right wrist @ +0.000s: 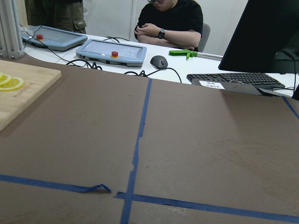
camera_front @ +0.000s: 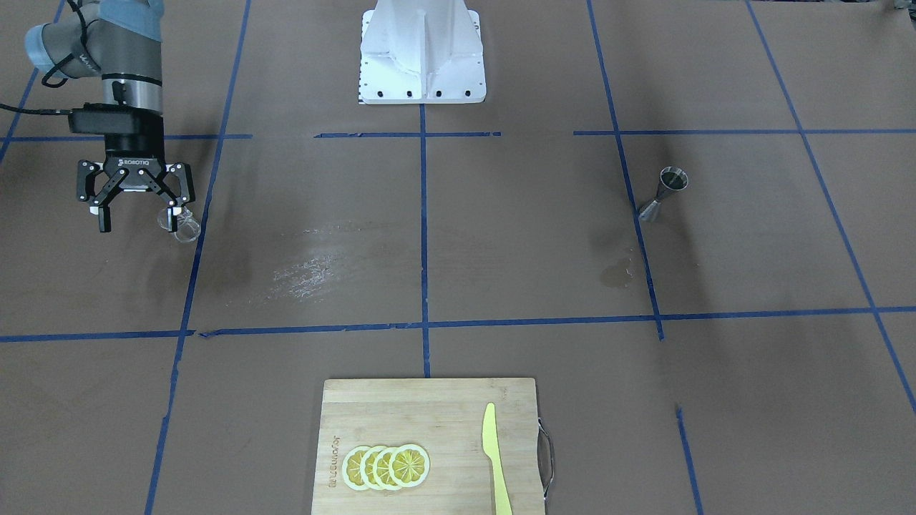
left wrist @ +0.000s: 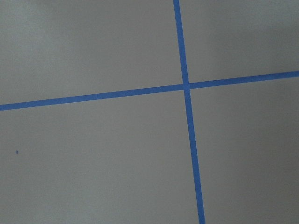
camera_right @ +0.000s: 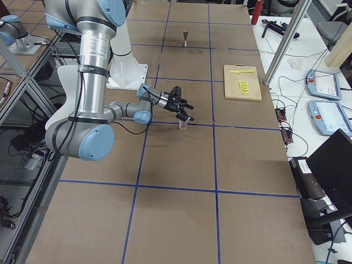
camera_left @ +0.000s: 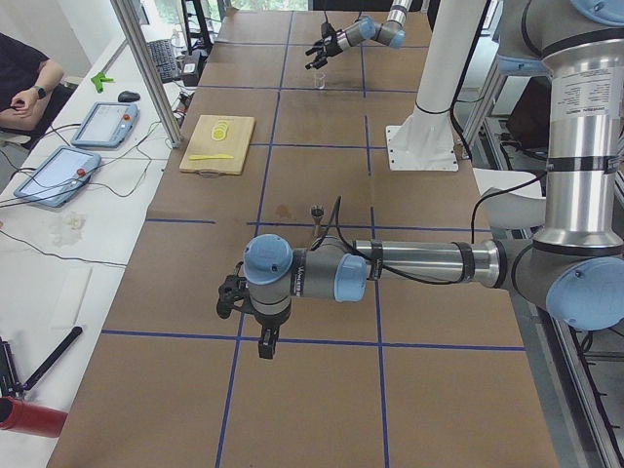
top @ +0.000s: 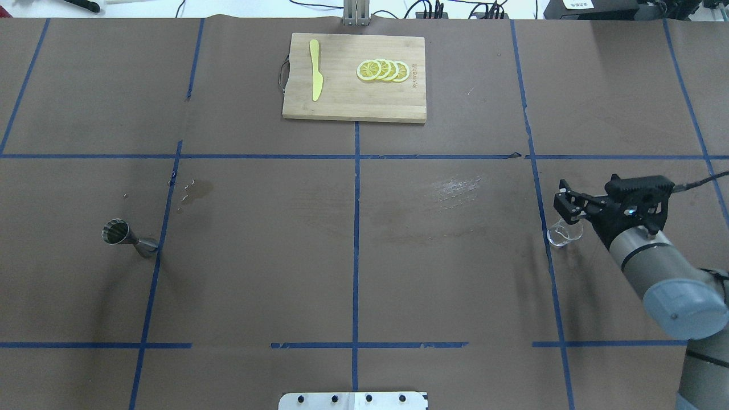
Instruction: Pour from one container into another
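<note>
R claw (camera_front: 138, 217) spread wide, low over glass cup (camera_front: 183, 226). Cup stands on surface (camera_front: 501, 250) at robot's right end, by one finger, not centred betw. both. Jigger (camera_front: 663, 192) upright, well apart toward left end. R arm far nearer cup. L claw (camera_left: 246, 320): can't tell if spread.

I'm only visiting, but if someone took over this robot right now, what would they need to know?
Right gripper: jaws open, right at the glass cup, not gripping it.
Left gripper: hangs well above the table; open or shut unclear.
The cup stands on the robot's right side, and the jigger stands far off on its left.
Done: the approach to the cup.
Left: grasp the cup, carry it over, pour into the jigger.
</note>
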Tool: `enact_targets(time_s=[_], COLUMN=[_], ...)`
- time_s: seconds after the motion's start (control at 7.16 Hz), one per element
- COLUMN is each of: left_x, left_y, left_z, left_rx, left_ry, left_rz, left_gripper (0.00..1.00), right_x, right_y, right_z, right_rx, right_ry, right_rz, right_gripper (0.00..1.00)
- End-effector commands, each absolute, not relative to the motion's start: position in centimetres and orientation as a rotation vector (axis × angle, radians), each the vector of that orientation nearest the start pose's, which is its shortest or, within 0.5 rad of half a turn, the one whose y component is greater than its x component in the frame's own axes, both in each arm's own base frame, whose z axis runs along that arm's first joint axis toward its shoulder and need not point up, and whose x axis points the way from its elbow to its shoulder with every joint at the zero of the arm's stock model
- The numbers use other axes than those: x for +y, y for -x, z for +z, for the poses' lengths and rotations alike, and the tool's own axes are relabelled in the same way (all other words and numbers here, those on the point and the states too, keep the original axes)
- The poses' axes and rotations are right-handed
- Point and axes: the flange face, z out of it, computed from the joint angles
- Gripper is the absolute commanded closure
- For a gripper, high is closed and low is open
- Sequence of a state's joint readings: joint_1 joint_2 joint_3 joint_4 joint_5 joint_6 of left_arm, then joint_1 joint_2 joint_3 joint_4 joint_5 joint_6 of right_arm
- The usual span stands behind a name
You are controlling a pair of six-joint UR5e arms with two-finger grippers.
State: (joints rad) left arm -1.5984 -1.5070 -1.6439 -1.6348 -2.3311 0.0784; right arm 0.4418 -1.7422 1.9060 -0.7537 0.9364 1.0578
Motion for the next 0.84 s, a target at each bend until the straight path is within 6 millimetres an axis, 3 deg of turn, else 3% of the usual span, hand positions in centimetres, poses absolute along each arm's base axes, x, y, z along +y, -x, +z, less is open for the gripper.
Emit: enact_targets(time_s=[0.0, 0.42, 0.56, 0.7], left_x=[-46.8, -46.9, -46.9, -46.8], left_y=[7.7, 7.6, 7.6, 7.5], left_z=[64.7, 64.3, 64.3, 64.4], left_rx=[0.759, 0.771, 0.773, 0.777], left_ry=[-0.11, -0.116, -0.115, -0.112], left_rz=[0.076, 0.08, 0.08, 0.079], left_gripper=[0.0, 0.0, 0.0, 0.0], right_x=[-42.1, -45.6, -46.7, -47.0], right_y=[22.2, 9.2, 4.4, 1.1], right_z=[49.3, 52.6, 53.1, 54.5], right_rx=[-0.631, -0.627, -0.674, -0.722], right_ry=[-0.743, -0.55, -0.446, -0.32], right_rz=[0.089, -0.133, -0.144, -0.118], right_gripper=[0.0, 0.0, 0.0, 0.0])
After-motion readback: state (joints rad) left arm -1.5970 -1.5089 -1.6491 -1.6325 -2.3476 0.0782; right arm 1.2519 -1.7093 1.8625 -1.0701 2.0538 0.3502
